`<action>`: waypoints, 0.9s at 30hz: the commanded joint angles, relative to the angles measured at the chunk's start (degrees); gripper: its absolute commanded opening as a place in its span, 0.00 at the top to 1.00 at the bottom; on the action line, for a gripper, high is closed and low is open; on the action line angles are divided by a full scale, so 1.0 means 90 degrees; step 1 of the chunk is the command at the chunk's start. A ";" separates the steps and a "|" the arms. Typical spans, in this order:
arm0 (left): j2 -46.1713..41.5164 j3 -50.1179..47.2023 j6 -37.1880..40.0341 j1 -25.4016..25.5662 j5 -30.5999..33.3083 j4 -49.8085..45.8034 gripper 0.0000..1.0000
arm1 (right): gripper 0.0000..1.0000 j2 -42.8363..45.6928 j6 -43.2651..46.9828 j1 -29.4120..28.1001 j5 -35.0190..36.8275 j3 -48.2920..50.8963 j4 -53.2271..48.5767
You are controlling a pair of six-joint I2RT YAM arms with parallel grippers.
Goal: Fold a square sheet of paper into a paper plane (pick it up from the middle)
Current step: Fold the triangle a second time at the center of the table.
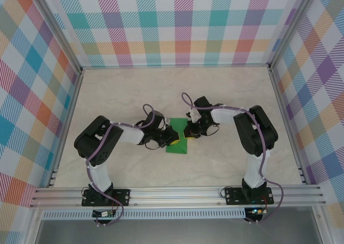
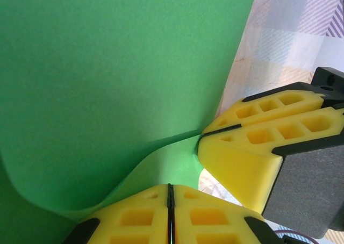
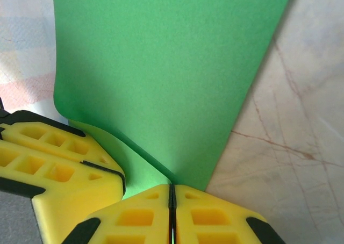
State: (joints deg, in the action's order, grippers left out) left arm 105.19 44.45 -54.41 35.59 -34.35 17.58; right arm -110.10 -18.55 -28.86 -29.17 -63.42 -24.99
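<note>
Paper — one bright green sheet, bent and partly folded — sits near the middle of the table, a little toward the near edge, caught between the two robot arms. The left gripper has its yellow fingers pressed together on an edge of the paper. Seen from its wrist camera, the sheet curls up and away in a smooth bend. The right gripper comes in from the other side, its fingers also closed tight on the paper's edge, just beside the left one — the two sets of fingertips nearly touch. Pale marbled table shows beyond the sheet's straight edge on the right. Checked walls in pastel colours stand around the table on three sides.
</note>
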 commanded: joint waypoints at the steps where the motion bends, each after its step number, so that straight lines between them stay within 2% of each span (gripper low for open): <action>1: 0.0147 -0.0142 0.0100 0.0068 0.0095 -0.0220 0.91 | 0.90 -0.0198 0.0130 0.0004 0.0014 -0.0122 -0.0104; 18: 0.0177 -0.0432 0.0080 0.0098 0.0461 -0.0490 0.92 | 0.90 -0.0145 0.0108 0.0004 -0.0001 -0.0179 -0.0186; 27: 0.0197 -0.0200 0.0410 0.0299 0.1158 -0.1794 0.96 | 0.86 0.0293 -0.0013 0.0004 0.0060 -0.0336 -0.0422</action>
State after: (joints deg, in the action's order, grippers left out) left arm 104.73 44.21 -52.58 36.86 -30.61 16.21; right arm -110.06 -18.63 -28.86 -28.91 -64.86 -26.79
